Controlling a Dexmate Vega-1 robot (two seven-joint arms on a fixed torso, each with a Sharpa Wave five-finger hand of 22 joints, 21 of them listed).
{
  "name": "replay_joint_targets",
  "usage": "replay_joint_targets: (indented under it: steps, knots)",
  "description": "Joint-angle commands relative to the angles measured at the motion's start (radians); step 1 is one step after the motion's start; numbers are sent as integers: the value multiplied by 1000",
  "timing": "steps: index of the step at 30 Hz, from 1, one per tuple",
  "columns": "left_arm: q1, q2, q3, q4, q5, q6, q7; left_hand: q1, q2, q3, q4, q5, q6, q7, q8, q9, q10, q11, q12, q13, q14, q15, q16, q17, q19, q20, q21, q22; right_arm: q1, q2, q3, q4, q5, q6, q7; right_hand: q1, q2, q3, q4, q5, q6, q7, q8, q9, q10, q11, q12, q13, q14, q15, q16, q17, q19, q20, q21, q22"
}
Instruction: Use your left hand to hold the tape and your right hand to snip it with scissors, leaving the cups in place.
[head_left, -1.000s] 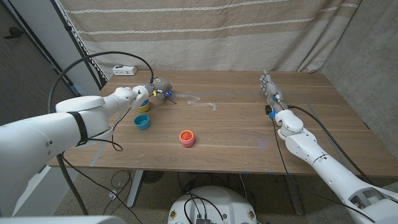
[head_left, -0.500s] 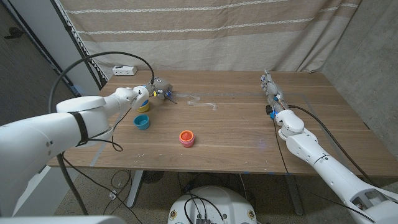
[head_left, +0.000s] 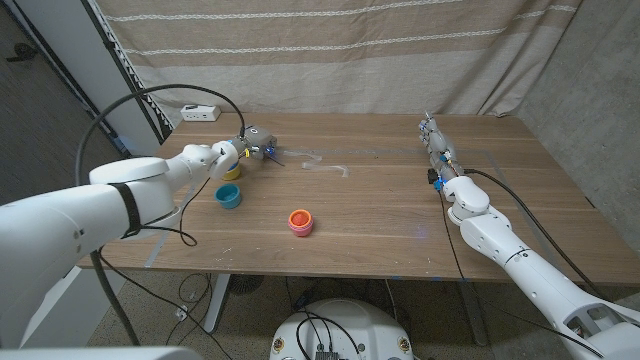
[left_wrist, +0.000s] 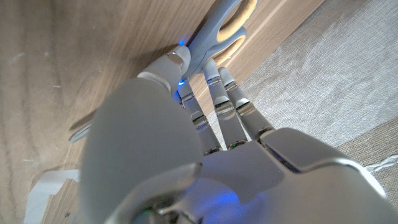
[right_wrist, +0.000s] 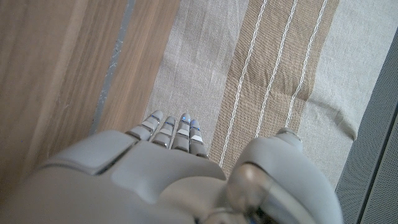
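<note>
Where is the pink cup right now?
In the head view the pink cup stands near the table's front edge, left of centre, to the right of the blue cup and apart from both hands.

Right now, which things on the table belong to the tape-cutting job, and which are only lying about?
For the job:
- scissors, at the fingers of the left hand
- clear tape strip on the table
- right hand, holding nothing

Lying about:
- yellow cup, blue cup, red cup: to be left in place
- white power strip
</note>
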Motion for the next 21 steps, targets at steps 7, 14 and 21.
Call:
replay_joint_targets:
  steps: [7,14,21]
  knots:
    - [2,23,-43,-28,-9,-70,108,3,26,-53,39,12,85,-61,5,4,48,-24,132,95,192,-207,4,177,-9,-146,49,30,1,0,3,0,1,5,1,2,13,-1,-3,2,-4,-2,1,2,1,-1,1,3,-1,-39,2,2,14,-3,2,2]
    - [5,27,-61,-34,-3,-76,167,4,28,-57,40,13,80,-61,4,3,47,-26,128,95,195,-207,-1,175,-15,-145,62,37,-1,-2,3,-4,-2,8,-2,2,13,-1,-4,2,-4,-1,1,2,1,-2,1,3,-1,-40,2,2,18,-3,3,2]
    - [6,45,-79,-64,11,-91,210,6,30,-63,40,15,75,-60,4,2,48,-27,123,92,196,-207,-9,172,-24,-145,81,47,-2,-1,5,-9,2,4,-4,3,13,-1,-4,2,-4,-2,1,2,1,-2,1,3,0,-39,2,2,18,-4,3,2]
